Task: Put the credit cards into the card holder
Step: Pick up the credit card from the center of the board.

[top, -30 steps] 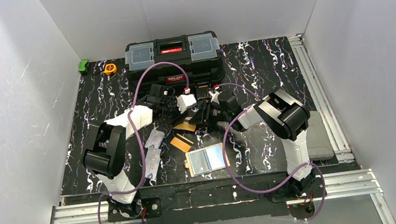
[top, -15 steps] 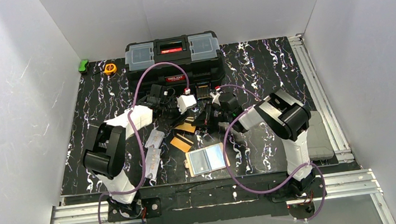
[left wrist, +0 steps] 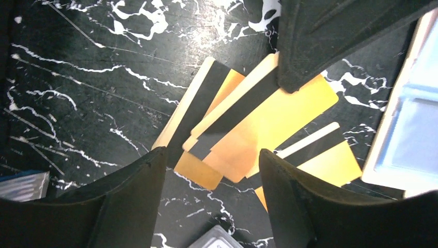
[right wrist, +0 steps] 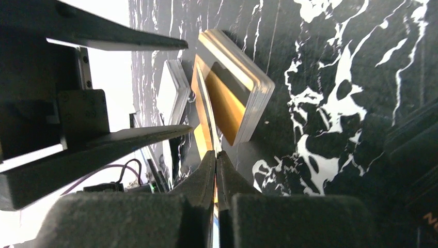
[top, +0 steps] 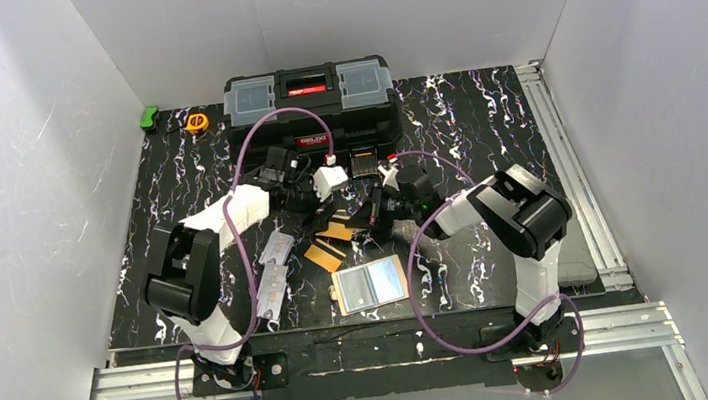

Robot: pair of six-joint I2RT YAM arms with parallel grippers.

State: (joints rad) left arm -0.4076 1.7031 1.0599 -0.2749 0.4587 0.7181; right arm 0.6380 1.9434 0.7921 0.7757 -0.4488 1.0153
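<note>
Several orange-gold credit cards (left wrist: 268,124) with dark stripes lie fanned on the black marbled table (left wrist: 77,103). From above they show as a small pile (top: 334,232), with one card (top: 324,256) lying apart. My right gripper (right wrist: 216,155) is shut on the edge of one card (right wrist: 206,111), seen edge-on. Its dark fingers (left wrist: 320,41) come down on the top card in the left wrist view. My left gripper (left wrist: 212,155) hangs open just over the pile, touching nothing. The card holder (top: 370,284) lies open near the front, its bluish pockets (left wrist: 413,119) facing up.
A big black toolbox (top: 308,99) stands behind both grippers. Pale grey packets (top: 273,251) lie left of the cards. A yellow tape measure (top: 197,122) and a green item (top: 149,116) sit at the back left. A grey pad (top: 569,246) lies at the right edge.
My right gripper has closed onto a card's edge and moved a little to the front-right. My left gripper has opened wider over the pile.
</note>
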